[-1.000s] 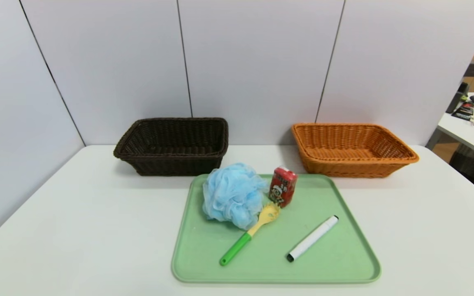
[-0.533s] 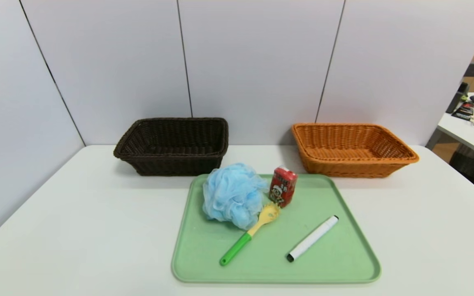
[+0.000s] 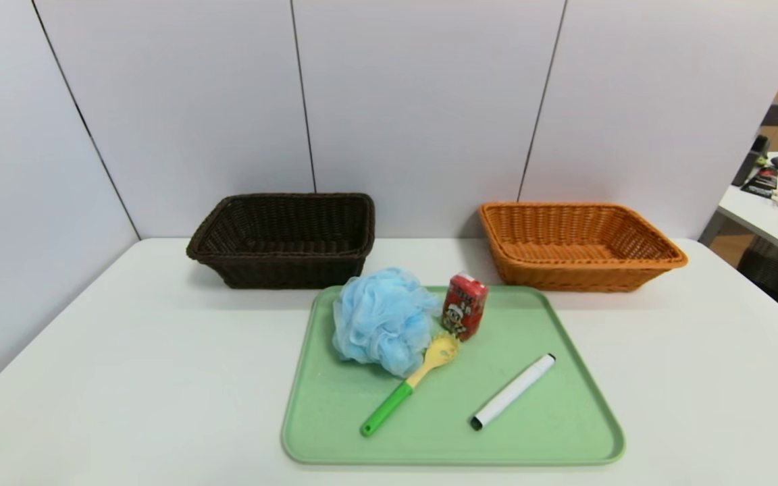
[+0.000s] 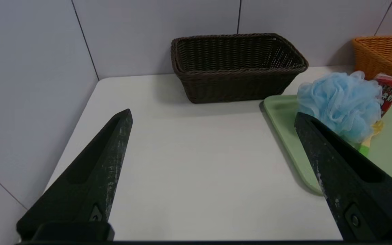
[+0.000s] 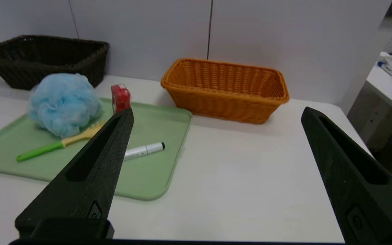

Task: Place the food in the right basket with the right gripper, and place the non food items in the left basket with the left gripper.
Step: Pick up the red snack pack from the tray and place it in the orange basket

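We are seeing nothing changing on the desk since the earlier frames. On the green tray (image 3: 564,432) are lying the blue bath puff (image 3: 381,318), red snack box (image 3: 464,305), spoon (image 3: 406,388) and marker (image 3: 512,391). Our left gripper (image 4: 213,117) and right gripper (image 5: 216,114) are hovering over the near desk (image 3: 125,378), fingers apart, baskets (image 3: 284,237) (image 3: 578,244) waiting beyond.

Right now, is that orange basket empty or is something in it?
Empty: the orange basket shows only bare woven floor in head and right wrist views.
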Motion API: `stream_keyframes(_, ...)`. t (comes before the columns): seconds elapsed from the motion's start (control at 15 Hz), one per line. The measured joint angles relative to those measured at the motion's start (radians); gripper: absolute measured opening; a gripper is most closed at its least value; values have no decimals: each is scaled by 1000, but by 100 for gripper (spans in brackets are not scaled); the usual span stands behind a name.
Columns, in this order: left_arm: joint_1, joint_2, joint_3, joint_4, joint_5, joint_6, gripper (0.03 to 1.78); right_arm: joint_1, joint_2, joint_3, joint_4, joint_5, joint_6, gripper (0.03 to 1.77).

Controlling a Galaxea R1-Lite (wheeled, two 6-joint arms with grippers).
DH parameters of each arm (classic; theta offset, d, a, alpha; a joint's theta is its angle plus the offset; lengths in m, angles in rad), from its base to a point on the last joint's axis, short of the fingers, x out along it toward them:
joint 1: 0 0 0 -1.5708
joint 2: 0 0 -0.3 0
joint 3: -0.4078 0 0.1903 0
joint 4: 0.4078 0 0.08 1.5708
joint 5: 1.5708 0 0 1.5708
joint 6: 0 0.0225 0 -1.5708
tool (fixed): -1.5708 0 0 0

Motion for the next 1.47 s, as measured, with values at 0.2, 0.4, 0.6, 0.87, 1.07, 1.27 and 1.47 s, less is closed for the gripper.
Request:
stream_keyframes(0.2,-1,162,-156,0,-16,0,169,0,150,-163,2,14,-3,170)
stream_keyframes(0.4,-3,277,-228,0,-54,6,169,1,286,-256,1,40,-19,170)
stream_keyframes(0.6,-25,329,-232,3,-56,4,169,23,393,-296,-9,53,-56,170)
stream_keyframes(0.87,-32,340,-172,5,-55,1,169,154,484,-280,-13,55,-54,170)
stream_keyframes(1.07,-34,359,-127,-5,-53,-2,169,277,548,-264,-27,41,-41,170)
stream_keyframes(1.27,-63,398,-68,-106,-52,-4,169,360,633,-245,-128,15,-8,170)
stream_keyframes(1.47,-107,430,0,-198,-52,-10,169,425,702,-183,-242,-7,-1,170)
